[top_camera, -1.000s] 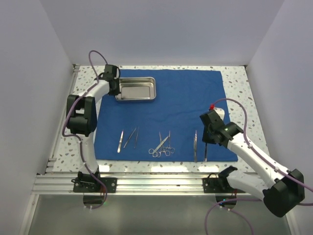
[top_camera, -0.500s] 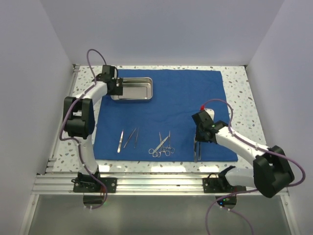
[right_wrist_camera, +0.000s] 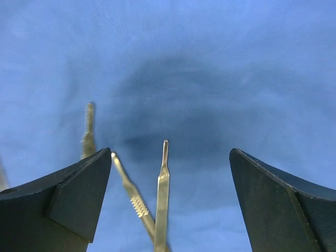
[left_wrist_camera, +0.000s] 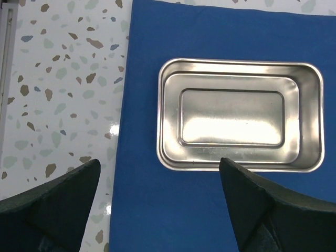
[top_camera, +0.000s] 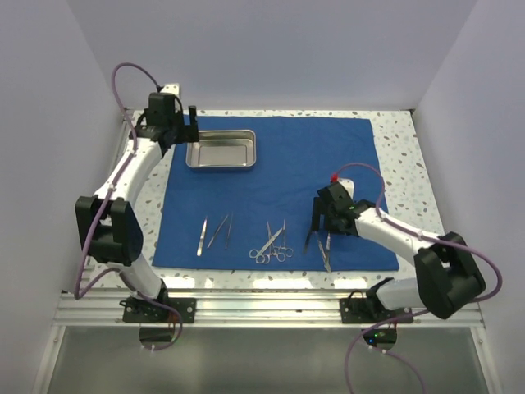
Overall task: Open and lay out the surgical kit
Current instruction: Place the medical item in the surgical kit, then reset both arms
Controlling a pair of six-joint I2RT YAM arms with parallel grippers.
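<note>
The surgical kit lies opened out: the royal-blue cloth (top_camera: 287, 176) is spread flat, and the empty steel tray (top_camera: 221, 150) sits on its far left corner. Two tweezers (top_camera: 212, 234) and the ring-handled clamps (top_camera: 271, 245) lie along the near edge. My left gripper (top_camera: 187, 125) hovers open, left of and above the tray (left_wrist_camera: 240, 114), touching nothing; its jaws (left_wrist_camera: 159, 164) stand wide over the cloth's edge. My right gripper (top_camera: 317, 232) is open just over two slim silver handles (right_wrist_camera: 161, 194) that cross on the cloth (right_wrist_camera: 210, 63). They lie loose between its fingers.
The speckled tabletop (top_camera: 402, 164) shows around the cloth, and also to the tray's left (left_wrist_camera: 58, 79). White walls close in the left, right and back. An aluminium rail (top_camera: 262, 308) runs along the near edge by the arm bases.
The left gripper slid the tray slightly left, let go of its rim and lifted away. The right gripper moved left, opened and released a slim handle beside the other one.
</note>
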